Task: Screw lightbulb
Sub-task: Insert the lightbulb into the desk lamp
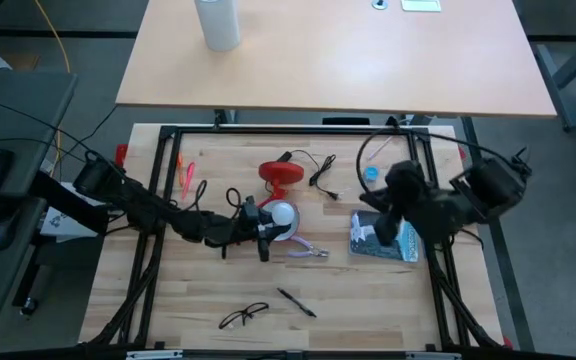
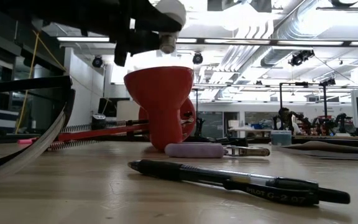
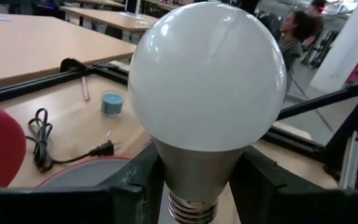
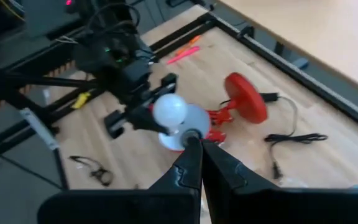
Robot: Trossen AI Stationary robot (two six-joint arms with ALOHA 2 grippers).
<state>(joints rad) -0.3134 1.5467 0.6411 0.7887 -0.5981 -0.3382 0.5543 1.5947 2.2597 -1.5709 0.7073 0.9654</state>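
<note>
My left tool, matt black plastic, clamps the lightbulb: a smooth, frosted white globe with a soft sheen over a satin grey collar and ribbed metal screw base. The lamp at twelve o'clock on the desk is glossy red. The desk is pale, smooth wood planks, and the pen lying on it is shiny black plastic.

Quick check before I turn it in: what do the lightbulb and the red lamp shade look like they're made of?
Lightbulb: globe is frosted white, glossy, probably plastic or glass; neck matte grey-white; base threaded metal. Lamp shade: smooth red outside with a soft sheen, painted metal or plastic, can't tell which.
</note>
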